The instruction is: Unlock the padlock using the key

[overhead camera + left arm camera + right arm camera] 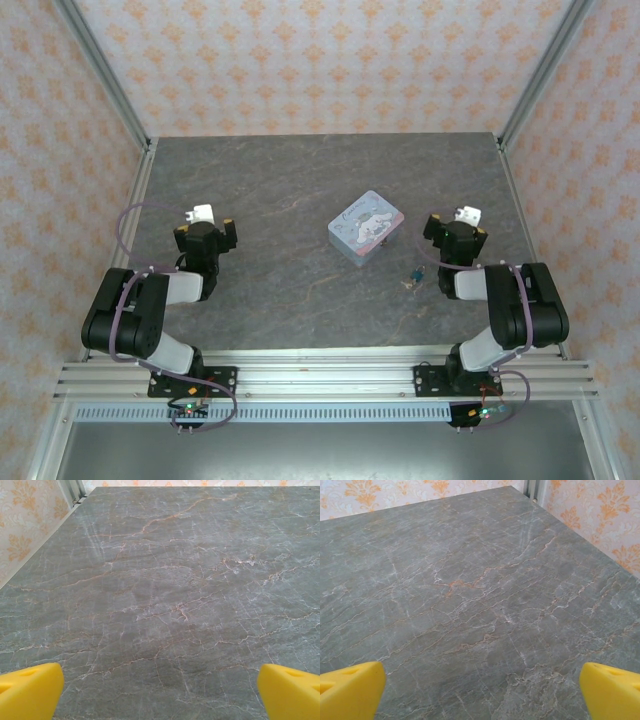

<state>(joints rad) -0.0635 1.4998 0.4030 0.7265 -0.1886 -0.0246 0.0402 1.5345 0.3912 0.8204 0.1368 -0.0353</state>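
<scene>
On the desk (280, 290), a cartoon-dog tin (367, 226) sits near the tiny key bunch, with left fingers (30, 692) and right fingers (612, 692) spread apart.

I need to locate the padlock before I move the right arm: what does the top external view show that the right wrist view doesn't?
Top external: the tiny padlock hangs at the latch on the front of the pastel tin. Both the left gripper and the right gripper are there too. Right wrist: its yellow fingertips close up, spread wide with nothing between them. Both: the grey marbled table and the patterned wall.
</scene>
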